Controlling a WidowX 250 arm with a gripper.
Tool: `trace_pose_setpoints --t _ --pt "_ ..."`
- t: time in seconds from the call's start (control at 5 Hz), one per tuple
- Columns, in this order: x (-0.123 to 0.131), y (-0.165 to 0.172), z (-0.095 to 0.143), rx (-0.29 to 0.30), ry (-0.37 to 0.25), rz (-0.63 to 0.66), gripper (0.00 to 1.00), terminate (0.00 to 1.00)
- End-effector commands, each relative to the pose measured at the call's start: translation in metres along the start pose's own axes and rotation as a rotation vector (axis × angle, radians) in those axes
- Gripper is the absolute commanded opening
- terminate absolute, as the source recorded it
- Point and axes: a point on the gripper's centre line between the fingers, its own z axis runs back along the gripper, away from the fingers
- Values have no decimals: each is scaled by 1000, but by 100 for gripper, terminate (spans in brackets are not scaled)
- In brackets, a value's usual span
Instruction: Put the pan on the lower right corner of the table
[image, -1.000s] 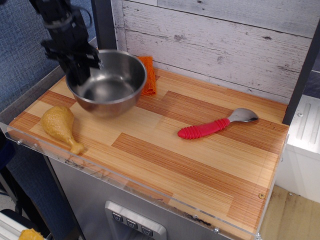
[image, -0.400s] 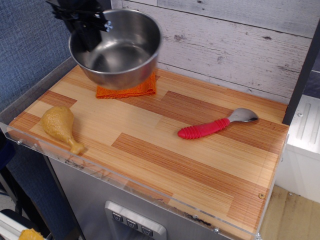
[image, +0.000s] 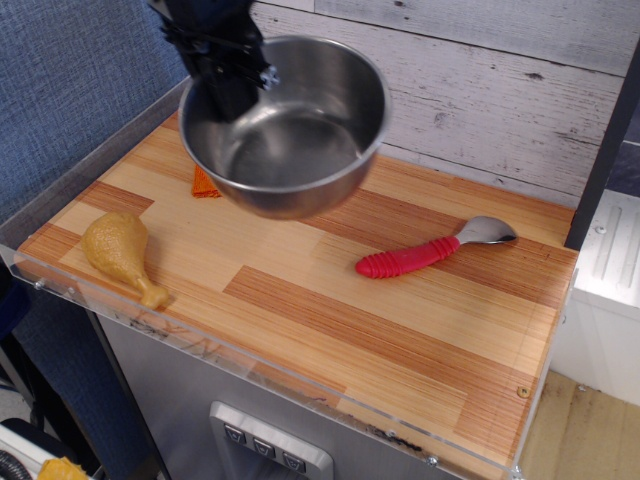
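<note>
The pan (image: 300, 140) is a large, deep, shiny steel bowl held in the air above the back middle of the wood-plank table (image: 330, 330). My black gripper (image: 232, 82) comes down from the top left and is shut on the pan's left rim. The pan is slightly tilted and hangs clear of the tabletop. It hides most of the cloth beneath it.
A red-handled metal spoon (image: 430, 250) lies right of centre. A yellow toy chicken drumstick (image: 120, 252) lies near the front left edge. An orange cloth (image: 203, 183) peeks out under the pan. A clear acrylic rim (image: 200, 345) edges the table front. A white plank wall stands behind.
The gripper has lifted the pan off the back left of the table and carried it to the right, uncovering then covering the orange cloth.
</note>
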Motion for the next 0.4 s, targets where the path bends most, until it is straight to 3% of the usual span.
trace_pose_setpoints --t 0.0,0.2 --pt "-2 -41 -8 15 1 -170 0 0" --pt "-4 -54 -27 8 17 -241 0 0"
